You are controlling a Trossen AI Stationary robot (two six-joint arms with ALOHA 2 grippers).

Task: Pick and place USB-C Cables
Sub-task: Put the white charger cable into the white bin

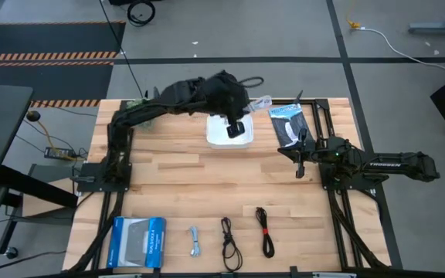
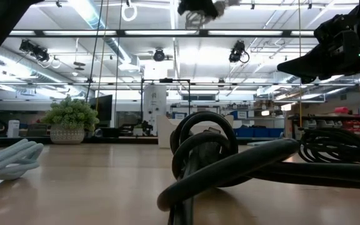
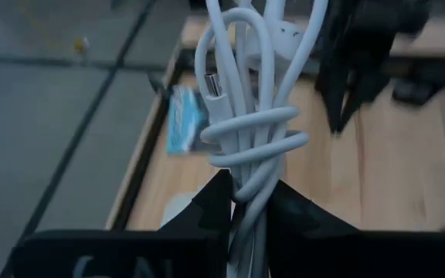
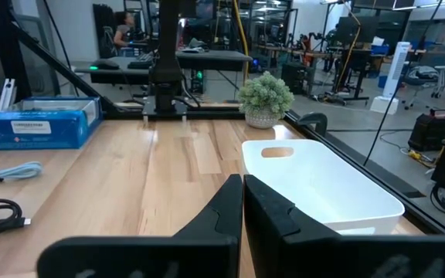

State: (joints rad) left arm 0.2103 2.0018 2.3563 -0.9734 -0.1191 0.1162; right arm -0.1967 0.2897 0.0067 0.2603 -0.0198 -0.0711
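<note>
Grey concrete floor crossed by dark lines; hazard-striped mat laid at one side; ceiling strip lights seen overhead; blue bins shelved behind; potted plant placed at table edge.

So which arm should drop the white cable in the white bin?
Left. Its claw is shut on the white cable and hangs over the white bin. The right claw is shut, holding nothing, beside the bin.
</note>
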